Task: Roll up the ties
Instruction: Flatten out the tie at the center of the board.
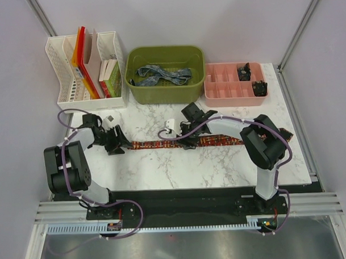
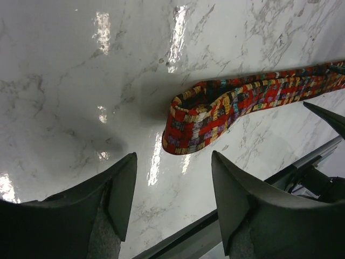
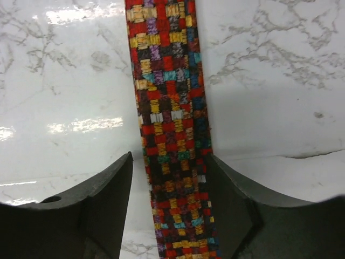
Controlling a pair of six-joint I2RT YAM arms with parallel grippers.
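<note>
Left pincer (image 2: 173, 155) wide beside red tie (image 2: 215, 110); right pincer (image 3: 170, 157) wide astride it; bin (image 1: 166, 93) beyond.

No legible text on the book covers (image 1: 108, 75) in the white rack (image 1: 59, 59), or elsewhere.

Top camera looks down from high at six o'clock, taking in the white marbled tabletop (image 1: 163, 169). Both wrist cameras hover close over it, each catching the long red-orange patterned fabric tie (image 1: 156, 145) running nine-to-three.

A white file rack (image 1: 58, 65), a green bin (image 1: 166, 94) and a pink tray (image 1: 234, 100) line the marble table's (image 1: 220, 167) far edge.
</note>
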